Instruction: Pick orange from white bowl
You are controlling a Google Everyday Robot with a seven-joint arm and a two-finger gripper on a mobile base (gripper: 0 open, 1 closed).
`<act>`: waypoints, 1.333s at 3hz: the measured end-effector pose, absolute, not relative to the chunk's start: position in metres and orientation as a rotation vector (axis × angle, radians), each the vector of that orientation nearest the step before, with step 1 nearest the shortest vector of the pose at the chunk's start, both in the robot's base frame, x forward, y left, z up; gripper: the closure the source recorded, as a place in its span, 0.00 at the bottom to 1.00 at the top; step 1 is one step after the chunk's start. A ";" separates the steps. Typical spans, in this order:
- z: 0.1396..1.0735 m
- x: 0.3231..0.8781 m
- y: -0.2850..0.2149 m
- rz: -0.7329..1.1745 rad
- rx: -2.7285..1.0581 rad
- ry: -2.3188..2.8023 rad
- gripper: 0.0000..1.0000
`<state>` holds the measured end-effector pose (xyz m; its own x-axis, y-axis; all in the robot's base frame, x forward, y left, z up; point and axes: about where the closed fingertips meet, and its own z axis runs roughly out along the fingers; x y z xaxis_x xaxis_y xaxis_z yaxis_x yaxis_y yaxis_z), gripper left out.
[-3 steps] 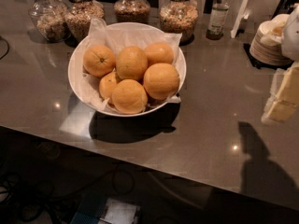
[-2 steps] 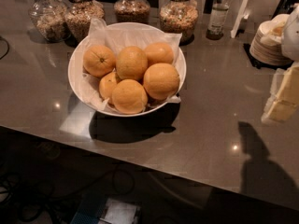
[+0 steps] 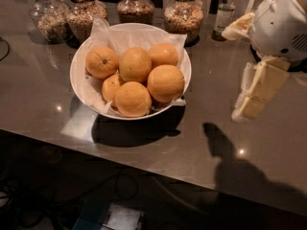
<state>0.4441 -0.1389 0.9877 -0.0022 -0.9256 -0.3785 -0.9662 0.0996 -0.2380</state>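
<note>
The white bowl (image 3: 79, 80), lined with crinkled white paper, stands on the dark counter and holds several oranges. The orange (image 3: 165, 83), the largest one, lies at the bowl's right front. A smaller orange with a dark stem scar (image 3: 101, 62) lies at the left. My gripper (image 3: 232, 74) hangs at the right of the view, beside the bowl and above the counter. Its cream fingers (image 3: 259, 87) are spread apart and hold nothing. It is clear of the bowl's right rim.
Several glass jars of grains (image 3: 183, 14) stand in a row behind the bowl, with a small bottle (image 3: 224, 11) to their right. The arm's shadow (image 3: 230, 162) falls on the counter near its front edge (image 3: 144, 164).
The gripper and arm have moved left toward the bowl and now cover the stack of dishes at the back right. The bowl and oranges have not moved.
</note>
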 end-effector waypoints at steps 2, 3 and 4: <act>0.992 0.477 -0.059 0.327 -1.866 1.772 0.00; 0.974 0.506 -0.042 0.414 -1.823 1.821 0.00; 0.951 0.522 -0.036 0.505 -1.779 1.895 0.00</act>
